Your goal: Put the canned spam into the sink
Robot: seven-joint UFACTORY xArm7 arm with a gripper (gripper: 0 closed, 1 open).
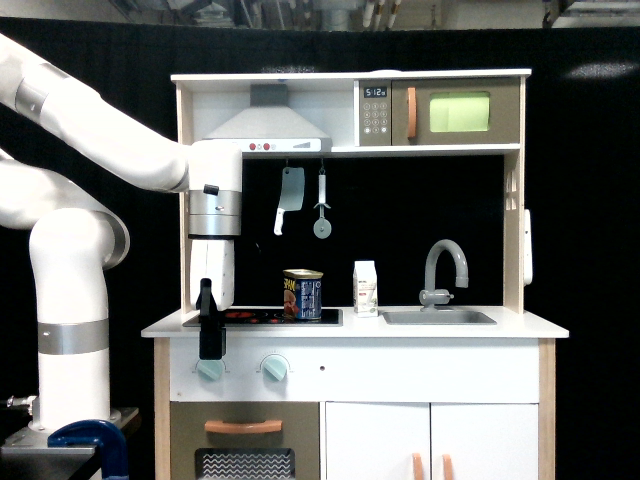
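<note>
Blue-labelled and gold-topped, the canned spam (302, 294) stands upright on the black stovetop (265, 317) of the white toy-kitchen desk (350, 330), near the tool (210, 335) and toward the exterior view's right of it, untouched. We see the tool as a dark shape hanging below the white wrist at the desk's front edge, its tip lower than the desk surface; we cannot tell from this view how far its jaws are parted, and nothing shows in its hold. Farther from the tool, beyond the tin, stands a white milk carton (365, 288), and beyond that lies the sink (438, 317) with its curved grey faucet (446, 268). We judge the task to be at its opening step, the approach, with no grasp yet made. The next move calls for raising the tool above the desk, carrying it over to the tin, and closing on the tin's sides. The later carry must clear the carton, which lies between tin and sink.
</note>
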